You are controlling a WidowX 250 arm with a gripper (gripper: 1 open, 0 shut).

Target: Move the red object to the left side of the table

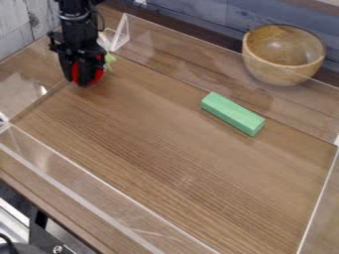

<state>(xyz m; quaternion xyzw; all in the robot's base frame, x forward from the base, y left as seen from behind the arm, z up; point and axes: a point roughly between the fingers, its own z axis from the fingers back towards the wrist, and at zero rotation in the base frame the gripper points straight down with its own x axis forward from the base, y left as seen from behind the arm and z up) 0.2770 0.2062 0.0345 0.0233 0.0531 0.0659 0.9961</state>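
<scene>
The red object (91, 71), a small bright-red toy with a pale green tip, sits between the black fingers of my gripper (83, 75) at the far left of the table (172, 169). The gripper points straight down and is shut on the toy, holding it low, at or just above the wood; I cannot tell whether it touches. The black arm rises out of the top of the frame and hides part of the toy.
A wooden bowl (283, 54) stands at the back right. A flat green block (233, 112) lies right of centre. Low clear acrylic walls (27, 77) border the tabletop, one close to the gripper's left.
</scene>
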